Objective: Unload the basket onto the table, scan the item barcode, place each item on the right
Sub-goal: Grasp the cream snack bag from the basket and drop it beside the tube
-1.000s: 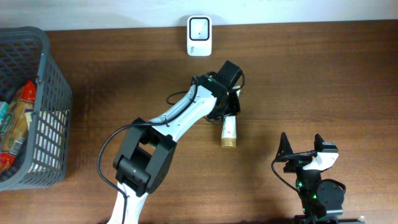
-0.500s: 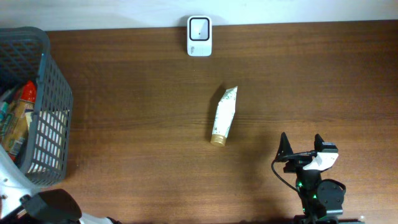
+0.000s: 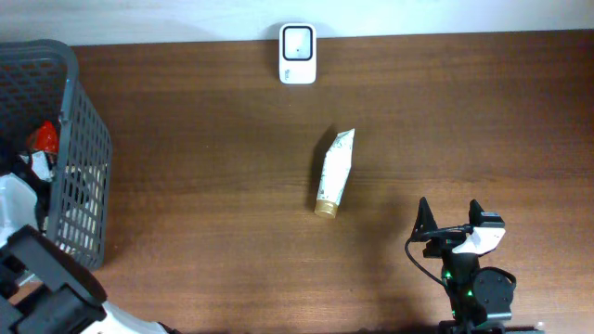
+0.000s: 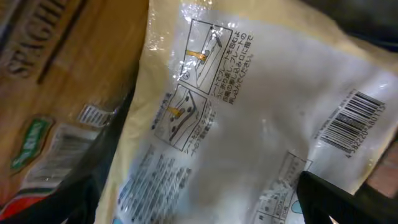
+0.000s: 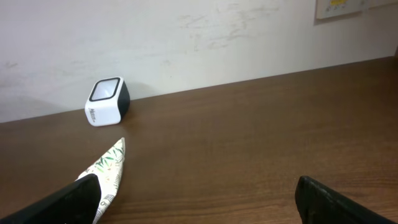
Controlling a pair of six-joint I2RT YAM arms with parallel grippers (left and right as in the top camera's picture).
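Observation:
My left gripper is open inside the grey basket, its dark fingers either side of a yellow and clear packet. That item's barcode faces the wrist camera at the right. A spaghetti pack lies beside it. A white leaf-print tube with a gold cap lies alone mid-table, also in the right wrist view. The white scanner stands at the back edge. My right gripper is open and holds nothing.
The basket takes up the table's left end and holds several packets, one of them red. The left arm reaches into it from the front left. A pale wall runs behind the scanner.
The left gripper opened and let go of the tube at mid-table, then the arm swung left into the basket. The tube now lies free. The right arm has not moved.

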